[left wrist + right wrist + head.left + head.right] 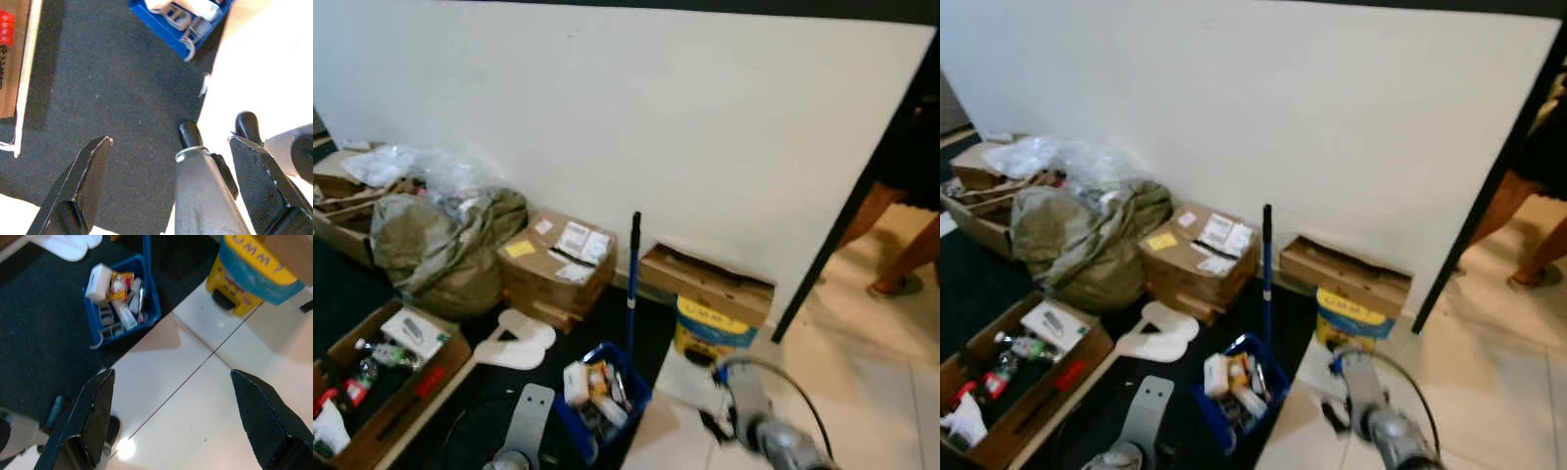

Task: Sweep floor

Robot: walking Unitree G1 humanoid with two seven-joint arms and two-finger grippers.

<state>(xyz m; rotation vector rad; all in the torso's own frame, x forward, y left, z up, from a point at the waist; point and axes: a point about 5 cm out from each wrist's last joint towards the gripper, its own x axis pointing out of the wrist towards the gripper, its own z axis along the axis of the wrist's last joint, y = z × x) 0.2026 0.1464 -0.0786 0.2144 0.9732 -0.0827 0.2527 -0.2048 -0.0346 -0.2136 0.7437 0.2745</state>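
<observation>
A long-handled dustpan's blue pole stands upright before the white wall, its lower end joined to a blue pan full of small items. No gripper touches it. My left gripper hangs open over the dark carpet beside the tile edge, with the pan ahead of it. Open as well, my right gripper hovers above the white tiles, nothing between its fingers. The pan and pole lie beyond it. Both silver arms show at the bottom of the eye views.
Along the wall sit an olive bag, a taped cardboard box, a flat box and a yellow-blue tub. White slippers and an open box of clutter lie on the carpet. A person's legs stand at right.
</observation>
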